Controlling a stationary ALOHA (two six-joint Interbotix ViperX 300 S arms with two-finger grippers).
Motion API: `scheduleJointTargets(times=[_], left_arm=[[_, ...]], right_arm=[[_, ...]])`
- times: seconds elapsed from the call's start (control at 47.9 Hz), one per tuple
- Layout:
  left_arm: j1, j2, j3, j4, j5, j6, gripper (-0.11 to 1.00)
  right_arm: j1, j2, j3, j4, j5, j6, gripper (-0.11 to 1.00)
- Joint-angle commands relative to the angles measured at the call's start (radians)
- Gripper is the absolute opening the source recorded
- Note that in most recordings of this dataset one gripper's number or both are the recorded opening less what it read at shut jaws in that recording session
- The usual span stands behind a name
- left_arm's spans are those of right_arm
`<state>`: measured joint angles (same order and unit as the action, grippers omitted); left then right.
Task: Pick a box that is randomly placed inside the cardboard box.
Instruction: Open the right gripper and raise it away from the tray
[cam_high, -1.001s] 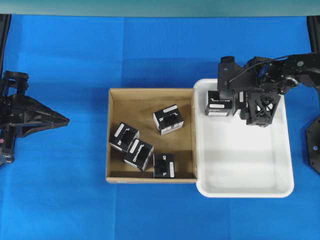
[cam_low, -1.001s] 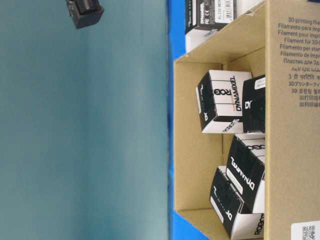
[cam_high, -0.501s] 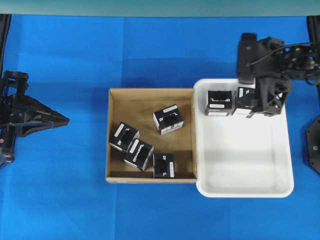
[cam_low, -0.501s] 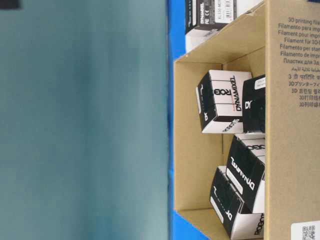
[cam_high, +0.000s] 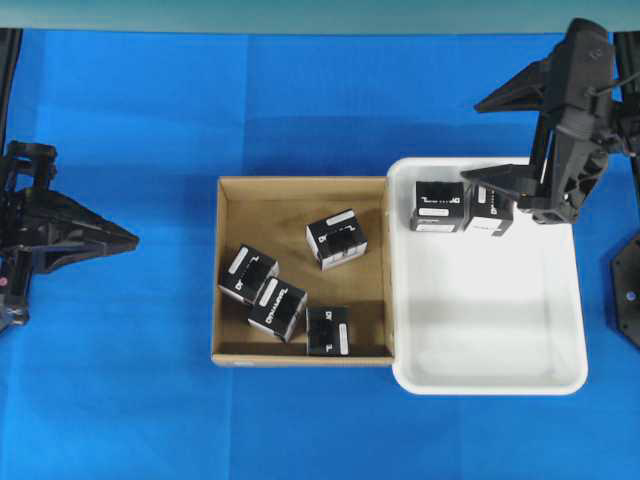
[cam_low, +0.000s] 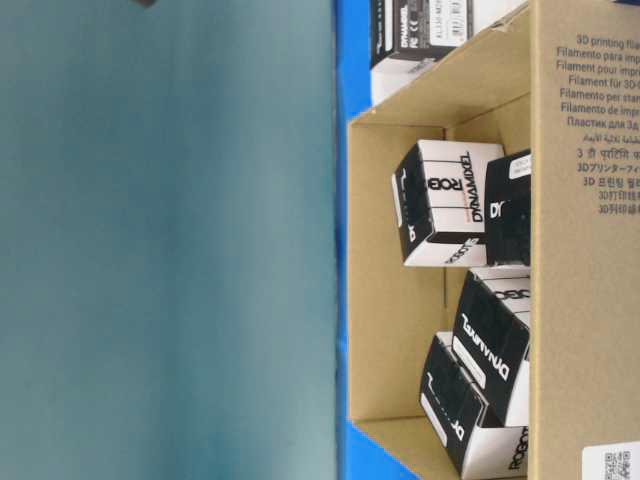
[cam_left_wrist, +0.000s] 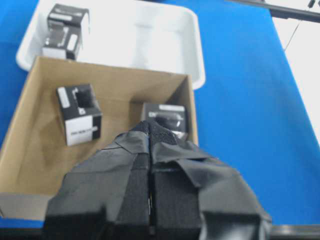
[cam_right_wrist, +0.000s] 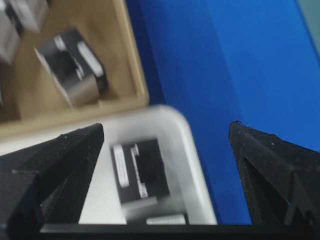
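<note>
Worktop (cam_high: 300, 100): blue cloth, with a teal wall behind.
Cardboard box (cam_high: 232, 270): middle of the worktop, touching the white tray (cam_high: 490, 340) on its right.
Black boxes in the cardboard box (cam_high: 337, 239): four, one near the centre, three clustered at the near-left.
Boxes in the tray (cam_high: 438, 205): two, side by side at the far edge.
Right gripper (cam_high: 505, 135): jaws spread wide, empty, above the tray's far corner.
Left gripper (cam_high: 130, 240): pressed closed, holding nothing, left of the cardboard box.

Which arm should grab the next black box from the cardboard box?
Probably right: the right gripper is open and empty above the white tray, beside the cardboard box. The left gripper is shut.
</note>
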<state>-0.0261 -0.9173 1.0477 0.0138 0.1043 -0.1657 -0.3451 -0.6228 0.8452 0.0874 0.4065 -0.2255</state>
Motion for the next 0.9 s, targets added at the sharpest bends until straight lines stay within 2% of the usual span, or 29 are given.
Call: scheduleJointTargets(times=[0.0, 0.48, 0.626, 0.876], left_arm=[[0.0, 0.003, -0.023, 0.003, -0.005, -0.002, -0.07], [0.0, -0.002, -0.023, 0.003, -0.005, -0.002, -0.07], [-0.003, -0.008, -0.025, 0.002, -0.005, 0.0, -0.07], [-0.003, -0.02, -0.026, 0.003, -0.026, 0.003, -0.07]], right_arm=[[0.021, -0.005, -0.006, 0.005, -0.025, 0.005, 0.99], [0.061, -0.023, 0.012, 0.006, -0.061, 0.043, 0.99], [0.123, -0.04, 0.026, 0.009, -0.104, 0.063, 0.99], [0.204, -0.041, 0.046, 0.009, -0.192, 0.153, 0.99]])
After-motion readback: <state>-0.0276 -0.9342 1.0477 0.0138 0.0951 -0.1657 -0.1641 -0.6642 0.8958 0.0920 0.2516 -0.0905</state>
